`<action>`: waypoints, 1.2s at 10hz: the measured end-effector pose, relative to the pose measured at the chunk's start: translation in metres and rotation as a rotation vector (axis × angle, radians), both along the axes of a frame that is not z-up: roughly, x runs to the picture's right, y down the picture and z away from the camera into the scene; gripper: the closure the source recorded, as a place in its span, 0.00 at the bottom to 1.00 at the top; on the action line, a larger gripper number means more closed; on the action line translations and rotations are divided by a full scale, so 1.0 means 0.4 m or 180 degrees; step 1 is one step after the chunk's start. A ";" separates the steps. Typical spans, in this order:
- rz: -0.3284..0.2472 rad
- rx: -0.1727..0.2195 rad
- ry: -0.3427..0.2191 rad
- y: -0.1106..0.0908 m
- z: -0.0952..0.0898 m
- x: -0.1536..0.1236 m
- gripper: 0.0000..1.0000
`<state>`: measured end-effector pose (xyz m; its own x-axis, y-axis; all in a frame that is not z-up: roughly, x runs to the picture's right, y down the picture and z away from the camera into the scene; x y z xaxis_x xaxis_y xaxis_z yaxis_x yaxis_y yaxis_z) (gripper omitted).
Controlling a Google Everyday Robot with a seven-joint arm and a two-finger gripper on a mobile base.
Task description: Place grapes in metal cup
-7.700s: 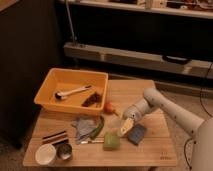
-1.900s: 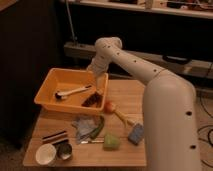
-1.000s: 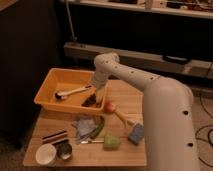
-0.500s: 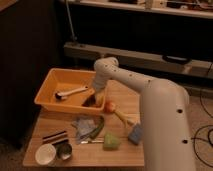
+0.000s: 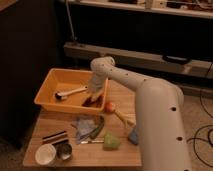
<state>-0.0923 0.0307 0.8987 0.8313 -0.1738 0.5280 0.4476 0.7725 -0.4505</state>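
The grapes [image 5: 88,102] show as a small dark reddish patch in the near right corner of the orange bin [image 5: 50,89]. My gripper [image 5: 93,96] reaches down into that corner, right over the grapes and partly hiding them. The white arm [image 5: 150,115] bends in from the right foreground. The metal cup [image 5: 64,151] stands near the table's front left edge, beside a white cup [image 5: 46,155], well away from the gripper.
A white-handled tool [image 5: 70,92] lies in the bin. On the wooden table [image 5: 75,159] sit an orange-red fruit [image 5: 109,106], a green block [image 5: 111,140], a blue sponge [image 5: 134,136], a long green vegetable [image 5: 98,127], a grey cloth [image 5: 82,124] and dark bars [image 5: 55,136].
The gripper has dropped lower into the bin's near right corner, onto the grapes. The objects on the table have stayed where they were.
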 end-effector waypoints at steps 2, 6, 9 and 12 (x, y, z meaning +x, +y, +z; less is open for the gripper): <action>-0.0047 0.0022 -0.0084 -0.028 -0.053 -0.035 0.86; -0.0205 0.0149 -0.0336 -0.112 -0.231 -0.070 1.00; -0.0254 0.0161 -0.0396 -0.154 -0.305 -0.055 0.75; -0.0210 0.0131 -0.0367 -0.132 -0.270 -0.034 0.45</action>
<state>-0.1060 -0.0223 0.7909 0.7516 -0.2493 0.6107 0.5449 0.7565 -0.3618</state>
